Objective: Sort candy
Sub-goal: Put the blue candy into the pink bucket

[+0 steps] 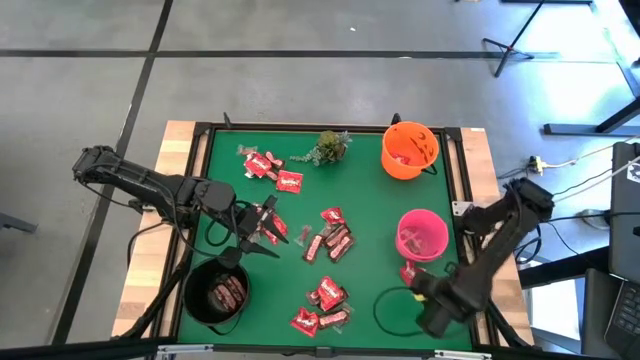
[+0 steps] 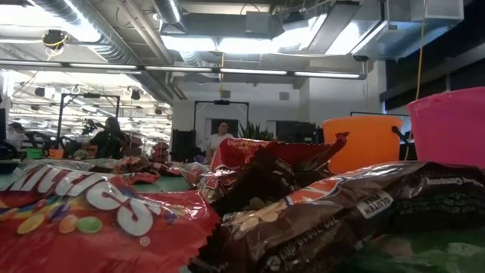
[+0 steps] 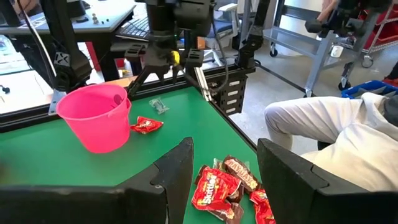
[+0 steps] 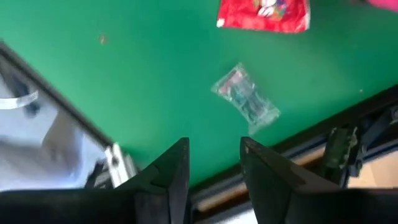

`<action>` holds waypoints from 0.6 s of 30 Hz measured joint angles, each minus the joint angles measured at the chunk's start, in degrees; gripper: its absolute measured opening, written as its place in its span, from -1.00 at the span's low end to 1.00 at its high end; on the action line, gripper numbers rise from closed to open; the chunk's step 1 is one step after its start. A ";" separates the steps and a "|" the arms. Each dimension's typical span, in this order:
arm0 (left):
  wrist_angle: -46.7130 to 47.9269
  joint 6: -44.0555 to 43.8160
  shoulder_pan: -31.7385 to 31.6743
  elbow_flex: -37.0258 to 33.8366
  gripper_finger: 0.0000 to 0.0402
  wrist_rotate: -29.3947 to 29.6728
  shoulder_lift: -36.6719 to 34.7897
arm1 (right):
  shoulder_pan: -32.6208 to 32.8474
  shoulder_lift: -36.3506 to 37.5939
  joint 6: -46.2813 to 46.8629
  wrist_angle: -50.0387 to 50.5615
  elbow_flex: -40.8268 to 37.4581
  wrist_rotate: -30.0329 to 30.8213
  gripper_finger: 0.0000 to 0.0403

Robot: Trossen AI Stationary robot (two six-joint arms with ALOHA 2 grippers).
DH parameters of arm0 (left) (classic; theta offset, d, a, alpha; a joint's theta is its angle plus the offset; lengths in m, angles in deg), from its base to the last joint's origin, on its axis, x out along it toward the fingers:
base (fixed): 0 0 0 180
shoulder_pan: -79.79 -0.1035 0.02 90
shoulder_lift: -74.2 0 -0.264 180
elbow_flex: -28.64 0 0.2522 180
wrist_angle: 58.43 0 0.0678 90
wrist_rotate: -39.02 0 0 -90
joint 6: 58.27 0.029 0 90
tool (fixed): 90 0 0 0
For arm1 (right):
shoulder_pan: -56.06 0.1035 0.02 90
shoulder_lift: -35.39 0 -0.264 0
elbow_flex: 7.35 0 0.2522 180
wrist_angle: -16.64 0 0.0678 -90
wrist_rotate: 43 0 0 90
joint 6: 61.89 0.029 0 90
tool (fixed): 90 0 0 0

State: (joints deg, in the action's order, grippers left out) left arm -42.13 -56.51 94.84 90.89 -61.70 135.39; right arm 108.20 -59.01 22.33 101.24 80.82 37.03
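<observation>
Near five o'clock on the surface (image 1: 260,140), the right gripper (image 4: 214,163), narrowly parted and empty, hovered above a clear-wrapped candy (image 4: 244,99); next it needed lowering to straddle it.

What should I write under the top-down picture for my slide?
Two robot arms sort candy on a green table with an orange bowl, a pink bowl and a black bowl.

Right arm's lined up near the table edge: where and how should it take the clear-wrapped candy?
Grip the clear-wrapped candy across its narrow middle, coming straight down from above. It lies flat and alone on the green mat, slanted, with its twisted ends pointing along its length. The right gripper, open, would probably need turning so the fingers straddle the short side.
</observation>
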 joint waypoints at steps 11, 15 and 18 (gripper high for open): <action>-0.01 -1.23 0.15 0.00 -0.17 0.15 2.15 | 5.42 -5.27 6.92 -0.37 -0.02 1.37 0.00; -0.01 -1.23 0.13 0.00 -0.17 0.16 4.37 | 5.22 -6.85 6.60 0.71 -0.02 2.01 0.21; -0.38 -1.42 0.26 0.00 -0.17 0.16 5.72 | 5.20 -7.90 6.92 2.27 -0.33 1.67 0.30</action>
State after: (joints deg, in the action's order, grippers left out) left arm -42.51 -57.93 95.10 90.89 -61.54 141.11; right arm 113.40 -66.91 29.25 103.50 80.49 38.70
